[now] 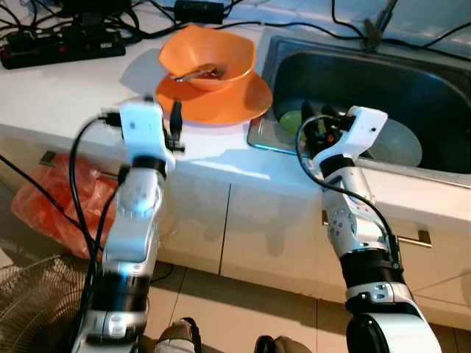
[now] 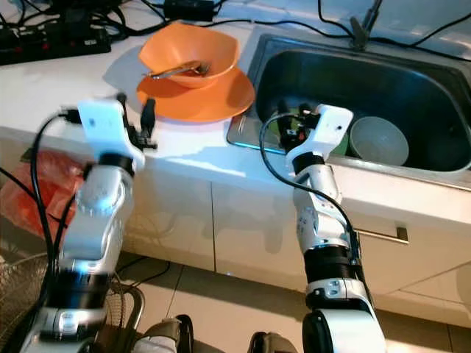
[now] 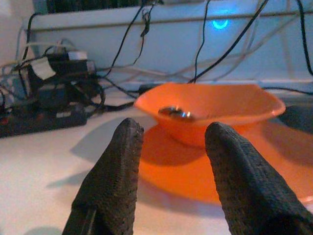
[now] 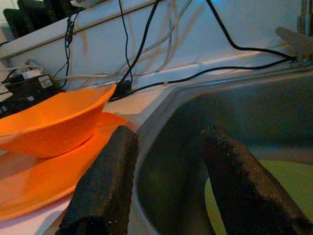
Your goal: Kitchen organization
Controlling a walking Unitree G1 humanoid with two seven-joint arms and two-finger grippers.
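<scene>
Left arm: raised from the lower left, forearm upright, wrist bent forward over the front edge of the bench (image 1: 66, 95).
Left gripper (image 3: 171, 142): held low over the bench just short of the orange plate (image 1: 221, 103), aimed at it; jaws parted with nothing between them, the two black fingers (image 3: 115, 171) framing the plate's near rim.
Right arm: raised from the lower right, forearm upright, wrist tipped over the sink's front rim.
Right gripper (image 4: 168, 161): poised at the front left corner of the sink (image 1: 441, 95); jaws spread and empty, one finger (image 4: 105, 186) above the rim, the other over the basin.
Orange bowl (image 1: 210, 55): sits upright on the orange plate, on the bench just left of the sink; its rim is roughly squared, corners drawn out.
Spoon (image 1: 195, 73): metal, lying inside the orange bowl, its long axis running left to right across the bowl.
Green plate (image 4: 274, 191): flat on the sink floor, partly hidden by the right gripper.
Pale bowl (image 2: 379, 140): upright in the sink, to the right of the right gripper.
Power strip (image 1: 62, 48): black, at the back left of the bench amid cables.
Orange bag (image 1: 55, 198): hanging from the cabinet handle, lower left.
</scene>
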